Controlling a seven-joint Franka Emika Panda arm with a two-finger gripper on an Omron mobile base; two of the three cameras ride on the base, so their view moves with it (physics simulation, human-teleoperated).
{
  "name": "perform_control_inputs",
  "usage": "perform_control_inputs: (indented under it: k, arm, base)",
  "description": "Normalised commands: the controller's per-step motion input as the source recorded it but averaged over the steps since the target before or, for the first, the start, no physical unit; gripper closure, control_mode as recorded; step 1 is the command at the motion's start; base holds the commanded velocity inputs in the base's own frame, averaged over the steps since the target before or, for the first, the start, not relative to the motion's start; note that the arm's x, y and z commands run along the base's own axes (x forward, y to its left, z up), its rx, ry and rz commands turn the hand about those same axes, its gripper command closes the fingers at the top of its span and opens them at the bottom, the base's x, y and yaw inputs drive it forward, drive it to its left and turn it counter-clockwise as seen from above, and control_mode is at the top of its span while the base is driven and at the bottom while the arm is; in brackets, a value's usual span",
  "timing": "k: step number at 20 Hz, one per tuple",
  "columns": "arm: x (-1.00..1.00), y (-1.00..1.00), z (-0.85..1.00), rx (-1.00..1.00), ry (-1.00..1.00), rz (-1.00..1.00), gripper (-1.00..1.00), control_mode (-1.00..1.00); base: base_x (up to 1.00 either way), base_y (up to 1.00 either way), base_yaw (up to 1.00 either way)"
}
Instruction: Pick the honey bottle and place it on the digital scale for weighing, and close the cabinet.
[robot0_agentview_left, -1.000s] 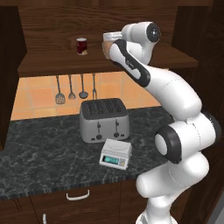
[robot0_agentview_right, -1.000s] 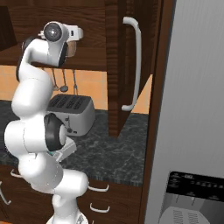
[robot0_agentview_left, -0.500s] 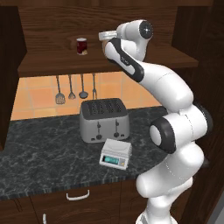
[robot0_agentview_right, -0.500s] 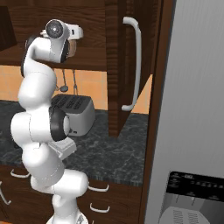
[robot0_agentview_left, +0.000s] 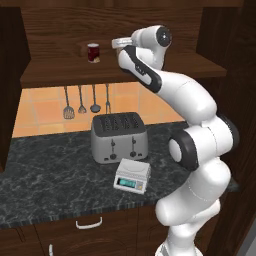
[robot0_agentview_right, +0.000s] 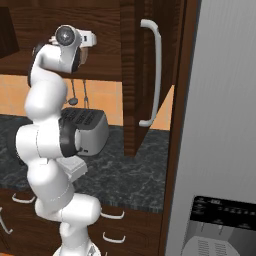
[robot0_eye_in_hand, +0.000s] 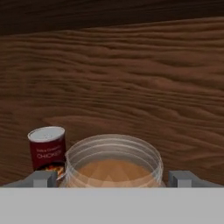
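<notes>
Dark marbled stone counter (robot0_agentview_left: 45, 185) runs across the kitchen, and right at its front edge sits the small flat white-grey digital scale (robot0_agentview_left: 132, 177) with its teal display facing out. Just behind it, the bigger silver four-slot toaster (robot0_agentview_left: 119, 136) stands near the middle of the counter. Further back, four metal utensils (robot0_agentview_left: 85, 99) hang against the orange tiled wall.

Up we go to the dark brown wooden wall cabinet (robot0_agentview_left: 55, 75), open, one door swung out with its long silver bar handle (robot0_agentview_right: 154, 75) plain in the right base view. On the shelf, the white arm reaches in and the gripper (robot0_eye_in_hand: 113, 177) has its two grey fingertips (robot0_eye_in_hand: 41, 178) set wide apart, one on each side of the rounded tan-brown honey bottle (robot0_eye_in_hand: 113, 162), whose pale ribbed rim sits between them. Whether the tips actually touch the bottle, I cannot tell. From the left base view the gripper's white hand (robot0_agentview_left: 120, 43) peeks out by the wrist. Just beside it, toward the shelf's left end, stands a small dark red can (robot0_eye_in_hand: 47, 148) with a white top and a label, close to the bottle. Beyond both, the cabinet's wood-grain back panel (robot0_eye_in_hand: 131, 78).
</notes>
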Motion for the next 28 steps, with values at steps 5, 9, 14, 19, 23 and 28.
perform_control_inputs:
  k: [5,9,14,19,23,28]
  arm:
    - [0.05,0.02,-0.01,0.00,0.00,0.00,1.00,-1.00]
    - [-0.71,0.12,0.00,0.00,-0.02,0.00,1.00,-1.00]
    - [-0.96,0.02,0.01,0.00,-0.03,0.00,1.00,-1.00]
    - [-0.93,0.12,0.00,0.00,0.00,0.00,1.00,-1.00]
    - [-0.95,0.04,0.01,0.00,0.00,0.00,1.00,-1.00]
    - [-1.00,-0.08,-0.05,0.00,0.02,0.00,1.00,-1.00]
  base:
    - [0.00,0.00,0.00]
    - [0.00,0.00,0.00]
    - [0.00,0.00,0.00]
    - [0.00,0.00,0.00]
    - [0.00,0.00,0.00]
    - [0.00,0.00,0.00]
